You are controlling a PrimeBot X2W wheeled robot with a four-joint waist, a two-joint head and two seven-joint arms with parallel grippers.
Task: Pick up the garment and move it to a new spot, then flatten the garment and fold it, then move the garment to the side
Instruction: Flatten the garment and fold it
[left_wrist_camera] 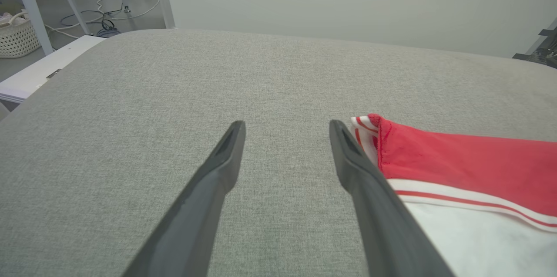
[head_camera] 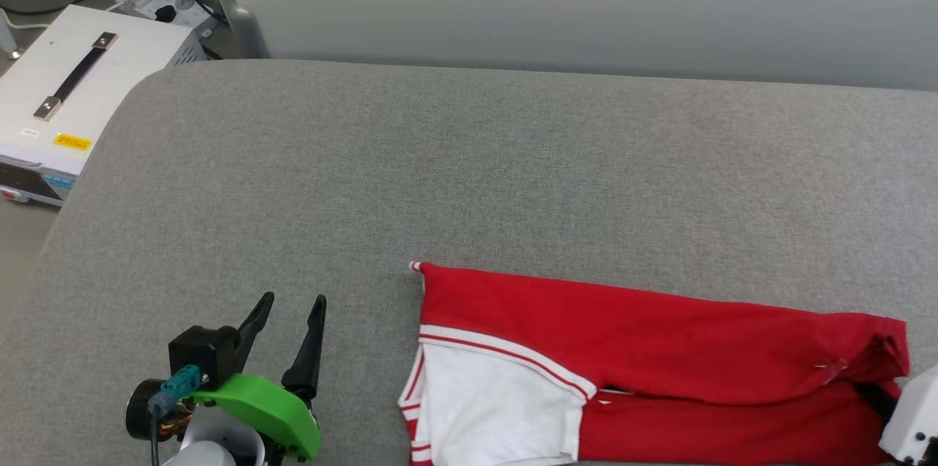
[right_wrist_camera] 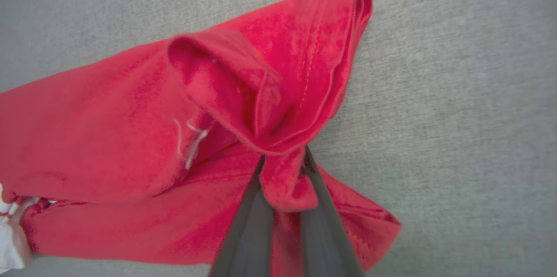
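Fingers (right_wrist_camera: 250,229), right gripper (right_wrist_camera: 283,157): two, dark, pressed together on a pinch of red cloth at the stitched end of the garment (right_wrist_camera: 109,137). The grip probably served to lift or drag that end, as the cloth rose in a loose fold above the tips.

Garment, one (head_camera: 659,334): red jersey T-shirt, lying as a long band across the near right part of the tabletop (head_camera: 440,158), doubled over lengthwise. One white short sleeve with red-white striped trim showed at its left end. Its right end ran up to the pale housing of the right arm (head_camera: 912,422). Fold judged partly done; flattening not complete, since the held end was bunched.

Left gripper, one (head_camera: 294,297): two fingers spread apart, holding nothing, hovering low over bare cloth just beside the sleeve end (left_wrist_camera: 457,159). Likely placed there to take that end when needed.

Tabletop, one: grey woven covering, rounded corner, far half bare.

Surroundings, beyond the tabletop's left edge: one white equipment case with black carry handle (head_camera: 73,85); one white power strip with plugs and cables (head_camera: 165,1); one white woven basket (left_wrist_camera: 17,37) on the floor. Pale wall behind.
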